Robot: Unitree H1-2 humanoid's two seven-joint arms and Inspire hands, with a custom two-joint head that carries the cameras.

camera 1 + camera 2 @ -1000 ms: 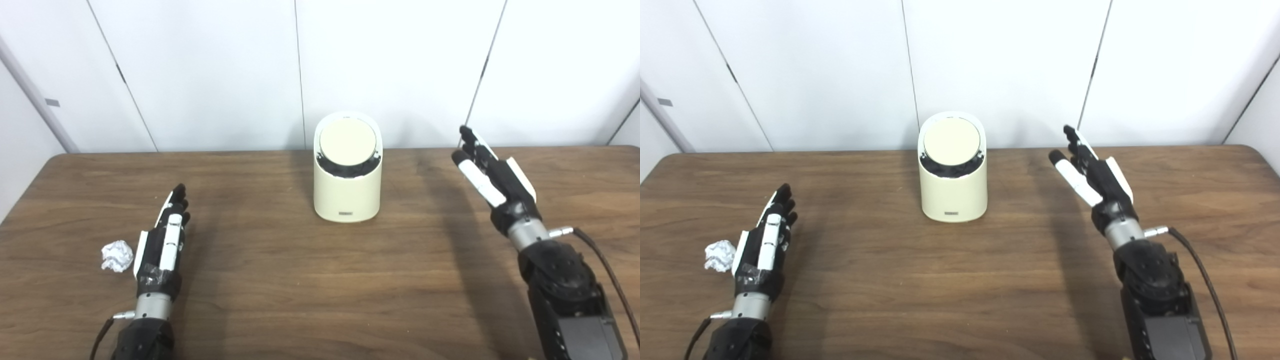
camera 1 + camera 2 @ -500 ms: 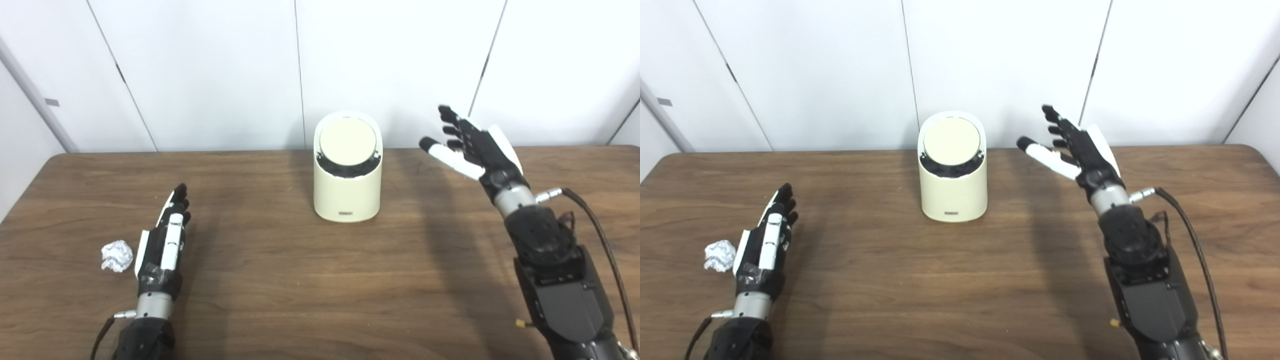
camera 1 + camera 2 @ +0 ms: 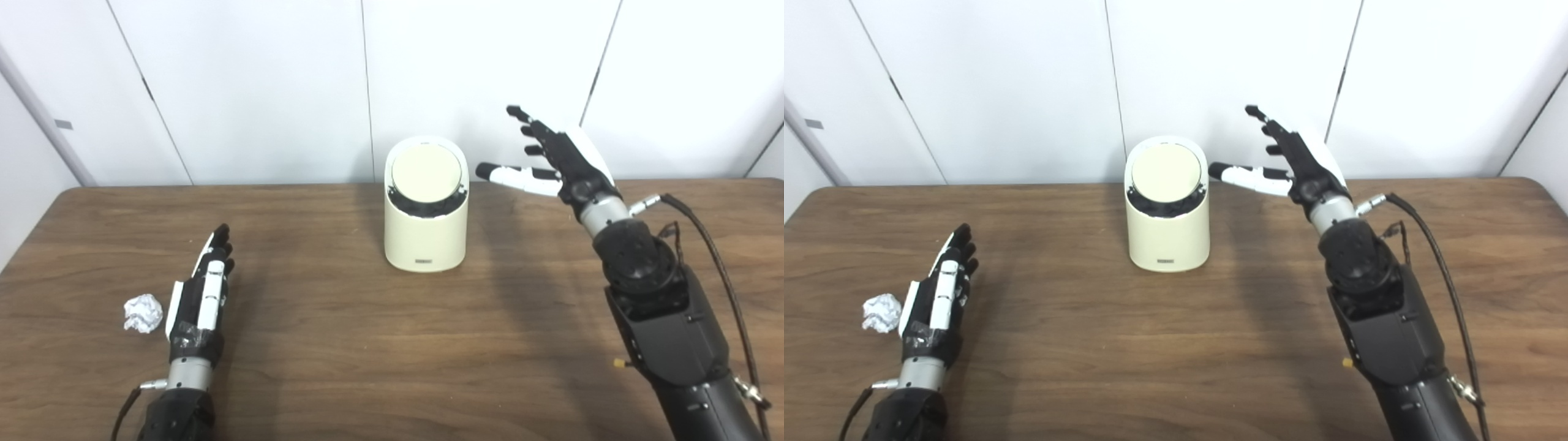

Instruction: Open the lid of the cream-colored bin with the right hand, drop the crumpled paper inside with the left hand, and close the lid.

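One paper ball (image 3: 143,313) just beside left robot hand (image 3: 199,300).

Table (image 3: 343,343) – brown wood-grain top, smooth, faint sheen. Cream-colored bin (image 3: 424,236) – smooth plastic look, matt body; lid (image 3: 425,173) flat, satin. Crumpled paper (image 3: 143,313) – white, creased, rough. Left hand (image 3: 201,300) and right hand (image 3: 560,162): black and white hard plastic shells, bare metal wrist collars. Wall panels (image 3: 257,86) plain matt white.

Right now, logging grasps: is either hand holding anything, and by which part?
Nothing is held: left hand and right hand are both open.
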